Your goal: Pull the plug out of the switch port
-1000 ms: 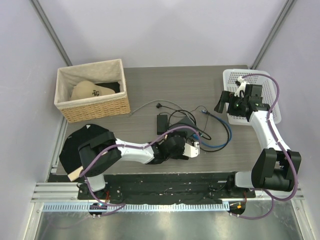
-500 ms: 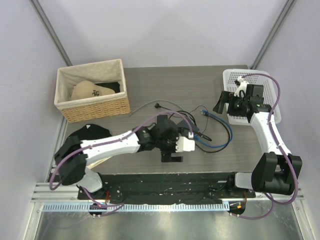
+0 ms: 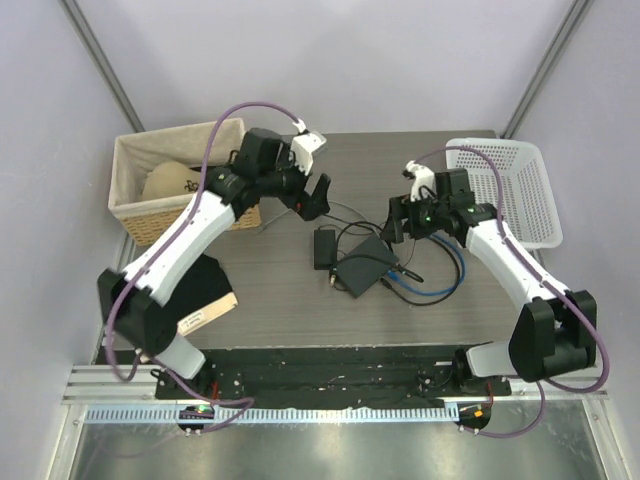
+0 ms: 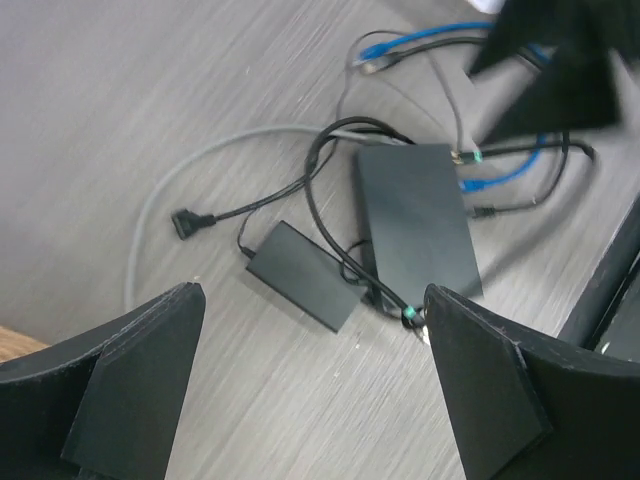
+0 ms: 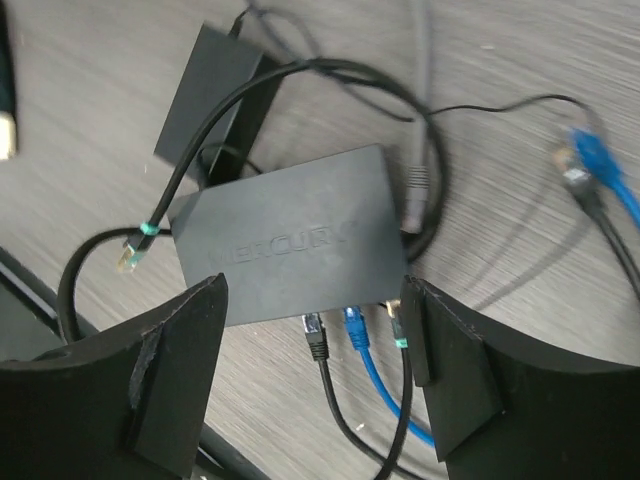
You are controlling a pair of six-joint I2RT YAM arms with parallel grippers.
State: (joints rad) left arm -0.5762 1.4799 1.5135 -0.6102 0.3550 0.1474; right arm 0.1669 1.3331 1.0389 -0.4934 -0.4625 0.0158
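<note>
**Task status: not completed.** In the right wrist view the blue plug (image 5: 352, 322) is seated in the switch port (image 5: 350, 306) on the near edge of the network switch (image 5: 290, 240). It sits between two black-cord plugs (image 5: 313, 330). The switch lies flat near the centre of the table (image 3: 360, 150), just beside the adapter brick (image 5: 225, 80). The other end of the blue cable (image 5: 620, 200) lies free on the table as a loose blue connector (image 5: 585, 160), apart from the switch.

**Gripper state.**
- The right gripper (image 5: 312, 290) hangs over the switch with its jaws apart and nothing between them. The port edge is framed between its fingers.
- The left gripper (image 4: 312, 295) has its jaws wide apart and is empty. It is raised over the far left part of the table, near the wicker basket (image 3: 185, 210).

**Remaining steps, as judged:**
1. Grasp the plug.
2. Release any latch.
3. Withdraw the plug from the port.

None of these appears to have begun.

**Not determinable:**
- The port opening itself is covered by the plug, and no latch tab can be made out.
- The exact height of the right gripper above the switch cannot be told.
- In the top view the plug is too small to resolve in detail.
- The left wrist view is blurred, so the plug reads there only as a blue streak at the switch edge.
- No label shows on the visible face, only embossed lettering.
</note>
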